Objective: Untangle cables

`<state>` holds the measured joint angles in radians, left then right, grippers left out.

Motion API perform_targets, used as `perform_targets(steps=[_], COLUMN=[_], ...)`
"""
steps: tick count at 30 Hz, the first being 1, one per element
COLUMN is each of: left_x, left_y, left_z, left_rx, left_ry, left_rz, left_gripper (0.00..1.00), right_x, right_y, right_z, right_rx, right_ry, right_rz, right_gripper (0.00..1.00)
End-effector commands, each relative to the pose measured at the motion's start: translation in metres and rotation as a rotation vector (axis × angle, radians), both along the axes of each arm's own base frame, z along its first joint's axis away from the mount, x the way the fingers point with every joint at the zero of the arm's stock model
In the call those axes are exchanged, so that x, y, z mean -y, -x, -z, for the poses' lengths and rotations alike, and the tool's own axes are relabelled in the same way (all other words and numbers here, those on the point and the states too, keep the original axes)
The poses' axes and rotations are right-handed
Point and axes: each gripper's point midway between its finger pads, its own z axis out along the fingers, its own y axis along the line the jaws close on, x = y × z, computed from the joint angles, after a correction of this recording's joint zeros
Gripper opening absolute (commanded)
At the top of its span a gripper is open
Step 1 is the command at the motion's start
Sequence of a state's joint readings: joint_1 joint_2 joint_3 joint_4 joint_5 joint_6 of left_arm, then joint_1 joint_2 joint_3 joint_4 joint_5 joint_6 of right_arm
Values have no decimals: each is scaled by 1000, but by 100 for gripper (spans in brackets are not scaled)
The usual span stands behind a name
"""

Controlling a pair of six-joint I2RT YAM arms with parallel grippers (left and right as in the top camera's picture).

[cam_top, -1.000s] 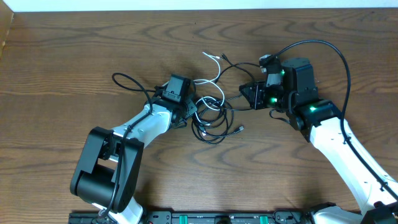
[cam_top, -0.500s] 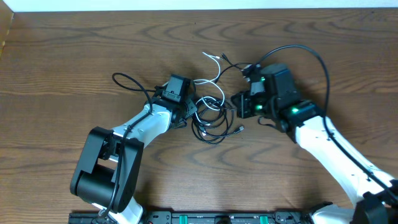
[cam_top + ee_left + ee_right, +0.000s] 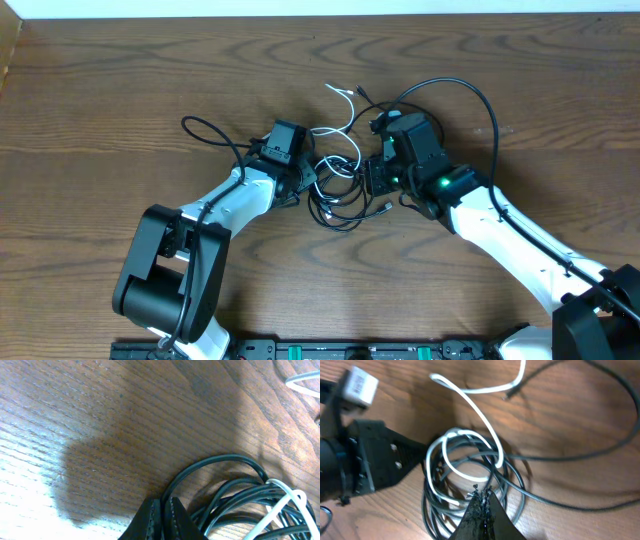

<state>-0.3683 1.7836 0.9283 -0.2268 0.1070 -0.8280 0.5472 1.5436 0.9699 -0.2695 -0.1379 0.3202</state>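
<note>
Cables [image 3: 338, 188] lie in a tangled heap at the middle of the desk [image 3: 110, 90], between both arms. White cord [image 3: 468, 394] loops over black coils [image 3: 431, 510]. Left hand [image 3: 161, 519]: fingers together, black loop [image 3: 215, 461] emerging right at the tips. Right hand [image 3: 483, 501]: fingers pressed together, tips still well above the cables. Strand pinched in either hand: cannot tell.

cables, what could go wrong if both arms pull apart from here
1. The left tool and right tool are both shut, left tips at the coil of cables, right tips still high above it. Pulling apart could tighten the tangle rather than loosen it.
2. The white cable is wound in with the black loops, so the whole bundle may drag along instead of separating.
</note>
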Motion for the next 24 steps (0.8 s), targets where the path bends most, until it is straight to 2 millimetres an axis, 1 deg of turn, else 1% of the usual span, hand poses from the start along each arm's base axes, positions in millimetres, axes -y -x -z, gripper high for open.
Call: perform_targets(steps=[1,4,6,8,9,13,16,19,24], left_x=[-9,-9,-9,-10,-11,-10,-11,-11,-11], left_y=[17,18,19,21,21,22,22,22,22], left_z=[17,17,18,19,19,19,19,19,19], left_rx=[-64,-65,-72,-79,-81,-82,-85,-85,-85], left_ry=[-38,-38,-41,-44,-45,-45,-46,-46,-46], left_rz=[21,21,21,21,20,21,21,21,21], left_gripper=[8,8,8,8,8,8,8,8,8], right_x=[-8,-15,-17,-19,-20,-24,-24,-25,-26], right_y=[-1,-3,-4,-8,-9,-14,-17,-21,-23], right_z=[2,2,6,15,21,35,35,32,30], right_rx=[54,99,110,104,100,93,103,122,142], right_ry=[37,59,72,77,79,83,86,82,88], right_rz=[-61,-116,-137,-139,-139,-140,-138,-131,-145], right_gripper=[1,1,1,2,5,6,7,13,17])
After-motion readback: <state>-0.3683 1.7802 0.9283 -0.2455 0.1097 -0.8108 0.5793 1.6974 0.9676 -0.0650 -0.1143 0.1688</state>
